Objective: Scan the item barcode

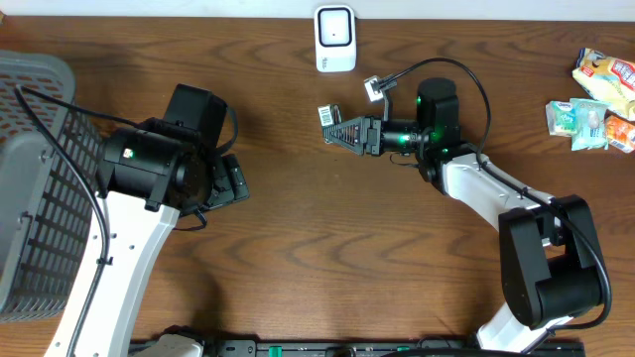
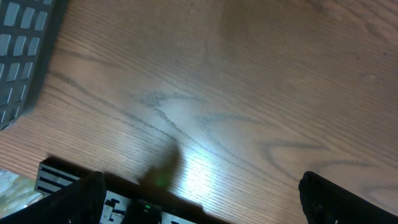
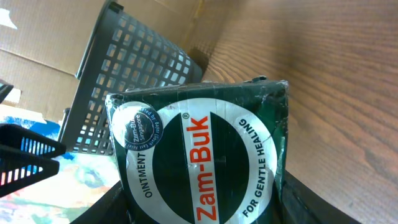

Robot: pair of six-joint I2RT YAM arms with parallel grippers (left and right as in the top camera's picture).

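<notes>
Zam-Buk ointment box (image 3: 199, 155) grasped by right tool (image 1: 355, 133), near scanner (image 1: 335, 38), robot side. Left tool (image 1: 233, 181) released, idle, well left of scanner. Judgement: tilt barcode (image 1: 327, 115) toward scanner face, hold steady.

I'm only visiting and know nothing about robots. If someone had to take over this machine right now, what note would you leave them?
Left gripper: open, holding nothing, over the wooden table, to the right of the grey basket.
Right gripper: shut on the Zam-Buk ointment box, a little in front of the white scanner.
Done: the box is gripped, and its barcode label shows from above.
Left: probably turn the barcode to the scanner and scan it.
Snack packets lie at the table's far right.
</notes>
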